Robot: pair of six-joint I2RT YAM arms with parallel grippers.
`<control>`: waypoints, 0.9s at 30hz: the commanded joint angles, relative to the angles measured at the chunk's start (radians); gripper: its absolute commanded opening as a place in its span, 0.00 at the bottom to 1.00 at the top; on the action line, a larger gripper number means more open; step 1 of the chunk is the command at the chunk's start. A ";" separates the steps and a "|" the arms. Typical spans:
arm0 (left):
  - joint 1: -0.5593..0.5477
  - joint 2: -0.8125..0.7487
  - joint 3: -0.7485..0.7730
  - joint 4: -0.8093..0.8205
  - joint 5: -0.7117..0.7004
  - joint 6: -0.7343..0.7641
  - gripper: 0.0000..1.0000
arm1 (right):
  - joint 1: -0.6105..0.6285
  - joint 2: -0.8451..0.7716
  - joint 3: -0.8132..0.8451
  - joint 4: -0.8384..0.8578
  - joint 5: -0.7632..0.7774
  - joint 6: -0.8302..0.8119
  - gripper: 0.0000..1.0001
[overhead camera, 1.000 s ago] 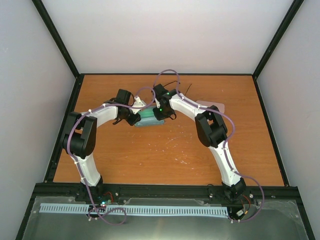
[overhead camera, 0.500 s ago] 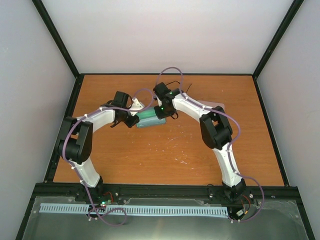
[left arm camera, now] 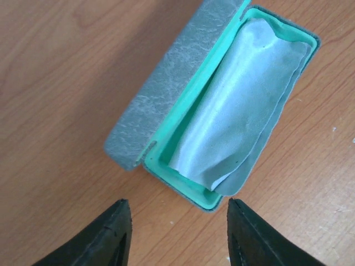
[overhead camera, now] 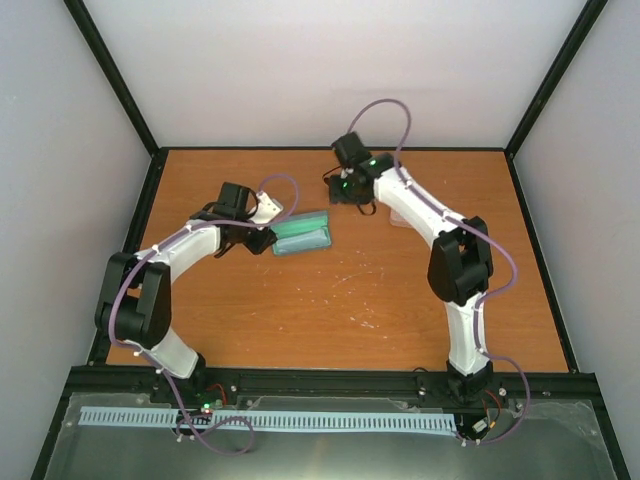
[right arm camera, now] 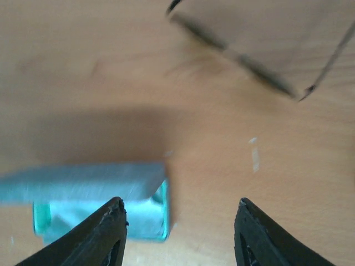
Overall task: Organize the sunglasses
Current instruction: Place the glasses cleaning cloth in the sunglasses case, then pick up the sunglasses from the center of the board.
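Left gripper [overhead camera: 262, 240] is sitting just beside the near-left end of the open case [overhead camera: 303, 232]. In the left wrist view its two black fingers [left arm camera: 111, 235] are standing wide apart with nothing between them, tips just short of the case corner.

The case is oblong with rounded corners. It has a grey mottled outer shell, a smooth teal inner tray, and the lid is hinged open along one long side. A pale blue-grey cloth [left arm camera: 238, 105], soft and creased, is filling the tray.

Right gripper [overhead camera: 352, 195] is hanging close to the far edge of the table [overhead camera: 330, 310]. Its fingers [right arm camera: 108, 233] are spread wide and gripping nothing.

The black sunglasses [right arm camera: 244, 62] are lying on bare wood ahead of the right gripper, apart from the case. They are showing as a very thin dark frame, blurred, so the lens detail cannot be told.

A pale pinkish oblong thing [overhead camera: 400, 214] is lying partly under the right arm.

The table is orange-brown wood grain with a few pale scuffs. Black rails [overhead camera: 125, 270] are running along its edges and white walls are rising behind them. A wide stretch of open wood is lying between the case and the arm bases. The case is well apart from the side rails.
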 commanded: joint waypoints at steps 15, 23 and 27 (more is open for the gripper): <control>0.238 0.130 0.255 -0.020 0.000 0.046 0.62 | -0.240 0.337 0.401 -0.063 -0.381 0.772 0.56; 0.311 0.184 0.305 -0.005 0.058 0.071 0.64 | -0.184 0.388 0.377 0.014 -0.377 0.934 0.59; 0.366 0.197 0.318 -0.003 0.081 0.075 0.64 | -0.185 0.400 0.375 0.018 -0.341 0.962 0.59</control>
